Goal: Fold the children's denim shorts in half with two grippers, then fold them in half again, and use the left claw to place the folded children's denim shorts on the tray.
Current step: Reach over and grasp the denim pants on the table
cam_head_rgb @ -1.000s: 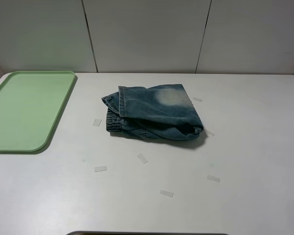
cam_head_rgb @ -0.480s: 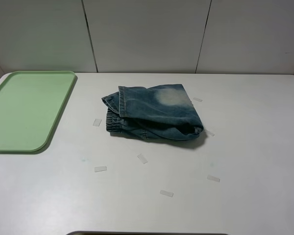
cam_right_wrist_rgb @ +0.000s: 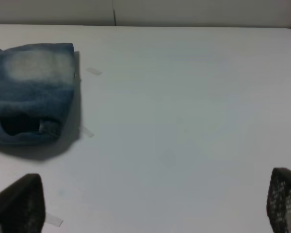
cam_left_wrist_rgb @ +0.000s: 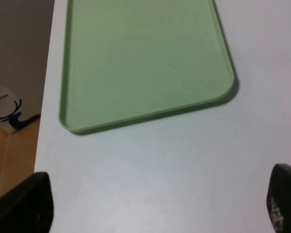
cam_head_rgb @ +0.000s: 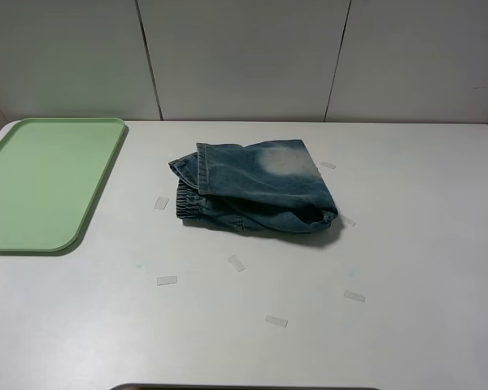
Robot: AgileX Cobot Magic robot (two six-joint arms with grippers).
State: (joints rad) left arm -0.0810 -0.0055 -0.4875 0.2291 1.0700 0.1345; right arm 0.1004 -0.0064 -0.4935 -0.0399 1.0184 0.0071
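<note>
The left gripper (cam_left_wrist_rgb: 153, 206) is released, its two black fingertips spread wide and holding nothing, above bare counter (cam_head_rgb: 407, 244) just off a rounded corner of the flat pale green plastic tray (cam_head_rgb: 45, 183). The right gripper (cam_right_wrist_rgb: 150, 204) is likewise released and empty, with the shorts well off to one side of it. Neither arm shows in the high view.

There the small blue-washed children's denim shorts (cam_head_rgb: 256, 188) lie as a loosely folded bundle a little toward 12 o'clock from the counter's middle. The tray sits well apart at 9 o'clock, and small pale tape scraps (cam_head_rgb: 237, 263) are scattered around the bundle.

The likely trouble is the fold itself. The layers are uneven, with the gathered waistband poking out at 7 o'clock and a leg opening gaping at 4 o'clock. A pinch that takes only the top layer would probably let the bundle fall open during the carry to the tray.

The bundle's long axis runs roughly from 9 to 3 o'clock. Its stitched hem faces 9 o'clock, toward the tray, and the rounded fold faces 4 o'clock. The pale faded patch lies uppermost near 1 o'clock.
</note>
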